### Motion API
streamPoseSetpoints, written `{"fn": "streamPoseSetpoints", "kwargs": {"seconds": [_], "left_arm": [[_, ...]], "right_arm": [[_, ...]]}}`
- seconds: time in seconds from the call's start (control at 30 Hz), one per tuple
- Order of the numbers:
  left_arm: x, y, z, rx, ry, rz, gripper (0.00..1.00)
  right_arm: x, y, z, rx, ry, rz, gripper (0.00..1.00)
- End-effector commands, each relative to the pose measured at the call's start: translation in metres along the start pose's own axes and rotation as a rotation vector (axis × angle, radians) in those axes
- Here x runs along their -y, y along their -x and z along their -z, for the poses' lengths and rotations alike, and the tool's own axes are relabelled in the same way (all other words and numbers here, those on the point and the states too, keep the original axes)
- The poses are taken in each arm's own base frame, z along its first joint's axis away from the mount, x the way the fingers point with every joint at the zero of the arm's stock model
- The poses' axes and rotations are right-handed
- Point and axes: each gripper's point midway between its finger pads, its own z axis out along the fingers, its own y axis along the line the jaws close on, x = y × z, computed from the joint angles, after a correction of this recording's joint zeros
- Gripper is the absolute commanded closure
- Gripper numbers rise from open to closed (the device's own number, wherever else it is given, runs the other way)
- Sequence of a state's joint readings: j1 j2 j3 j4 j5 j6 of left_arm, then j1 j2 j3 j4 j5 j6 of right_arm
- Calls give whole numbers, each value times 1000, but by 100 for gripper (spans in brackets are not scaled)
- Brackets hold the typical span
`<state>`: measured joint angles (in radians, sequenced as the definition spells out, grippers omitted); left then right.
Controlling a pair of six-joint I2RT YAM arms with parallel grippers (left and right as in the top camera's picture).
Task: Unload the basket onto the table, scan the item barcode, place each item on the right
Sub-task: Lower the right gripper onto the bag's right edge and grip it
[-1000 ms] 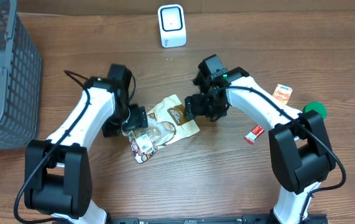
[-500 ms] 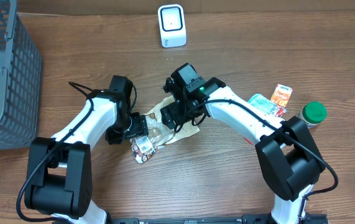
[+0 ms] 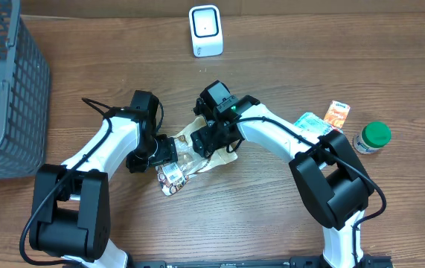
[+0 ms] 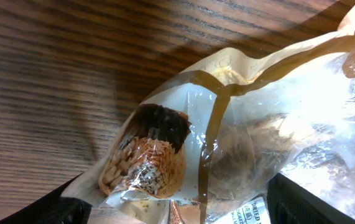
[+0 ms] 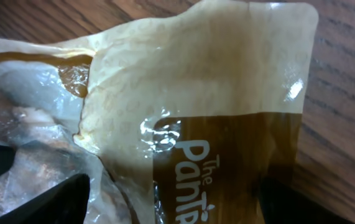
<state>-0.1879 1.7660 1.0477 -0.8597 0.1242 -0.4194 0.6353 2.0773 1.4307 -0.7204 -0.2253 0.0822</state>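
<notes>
Standing at the far left, the grey mesh basket (image 3: 7, 82) is where it was a second ago. Next comes the left gripper (image 3: 165, 153), which has shifted only slightly; its wrist camera shows its dark fingers (image 4: 59, 208) spread apart with the lower-left end of the snack bag (image 3: 213, 143) lying between them on the wooden table (image 3: 272, 223). The bag's white printed label (image 3: 173, 174) faces up near that end. The big change is the right gripper (image 3: 209, 139): a second ago it hung just off the bag's right edge, and now it has swung leftward to sit over the bag's upper part, jaws wide apart and straddling the brown printed panel. Whether either claw actually presses the plastic, I cannot tell. The white scanner (image 3: 205, 30) stays at the back edge, well apart from the bag. Farther right lie the small packets (image 3: 337, 112), and the green-lidded jar (image 3: 374, 137), half hidden before, now shows fully.
</notes>
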Motion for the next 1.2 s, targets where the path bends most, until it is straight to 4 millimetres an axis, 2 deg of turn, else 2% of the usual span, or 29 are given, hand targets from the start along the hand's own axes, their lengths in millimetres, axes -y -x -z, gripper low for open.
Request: {"fn": "streamPoseSetpoints", "kwargs": {"seconds": [0.0,0.13,0.3,0.4,0.53,0.67,0.77,0.87,0.93,1.07,1.17], "left_arm": [[-3,-4,-5,-15,15,3,21],[-3,-4,-5,-12,14,2,21],[-2,-1,-5,-3,10,1,21],[-2,-1,-5,-1,9,1,22],[-1,0,-5,4,7,-10,23],[-1,0,-5,5,6,-12,23],[-1,0,-5,5,6,-11,23],[-1,0,-5,5,6,-13,22],[-1,0,-5,5,6,-19,22],[-1,0,-5,5,6,-19,21],[-1,0,-5,5,6,-23,21]], "right_arm": [[-6,-25,-21,-107,53,-107,15],[-21,-35,-19,-159,138,-141,26],[-25,-42,-19,-196,160,-204,31],[-27,-41,-20,-198,168,-251,30],[-46,-36,-16,-196,283,-249,30],[-54,-33,-18,-182,345,-272,32],[-65,-33,-21,-167,428,-272,39],[-76,-34,-18,-171,512,-263,50],[-80,-34,-15,-177,542,-262,53],[-81,-32,-15,-172,546,-258,69],[-81,-31,-15,-167,548,-254,73]]}}
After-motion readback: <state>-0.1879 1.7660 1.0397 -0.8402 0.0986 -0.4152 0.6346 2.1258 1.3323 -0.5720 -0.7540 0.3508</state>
